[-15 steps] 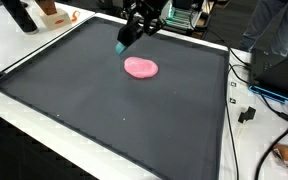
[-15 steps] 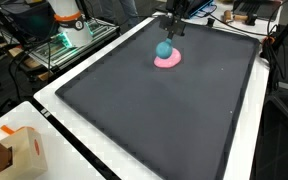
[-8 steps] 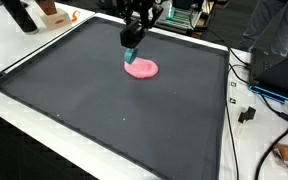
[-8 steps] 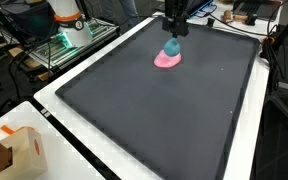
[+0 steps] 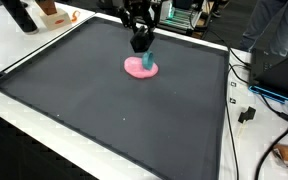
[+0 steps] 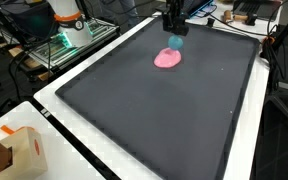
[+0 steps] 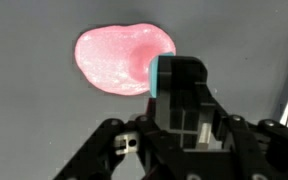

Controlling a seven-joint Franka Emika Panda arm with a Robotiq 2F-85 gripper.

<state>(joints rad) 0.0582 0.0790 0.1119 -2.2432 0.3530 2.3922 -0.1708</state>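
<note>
A flat pink blob [image 5: 137, 69] lies on the far part of a black mat [image 5: 104, 110]; it also shows in the other exterior view [image 6: 166, 59] and fills the upper left of the wrist view [image 7: 109, 60]. My gripper [image 5: 141, 44] hangs just above the blob's far edge and is shut on a small teal object [image 5: 149, 62]. The same gripper [image 6: 173, 22] and teal object [image 6: 176, 42] show from the other side. In the wrist view the gripper [image 7: 184, 100] holds the object, of which only a teal edge [image 7: 155, 76] shows over the blob's right rim.
The mat has a raised black rim [image 5: 227, 110] on a white table [image 6: 74, 150]. A cardboard box [image 6: 9, 150] stands at a table corner. Cables and equipment [image 5: 269, 95] lie beside the mat. An orange-and-white robot base [image 6: 69, 20] stands at the back.
The gripper has turned and shifted across the blob. The teal object has swung from one side of the blob to its far edge, still held.
</note>
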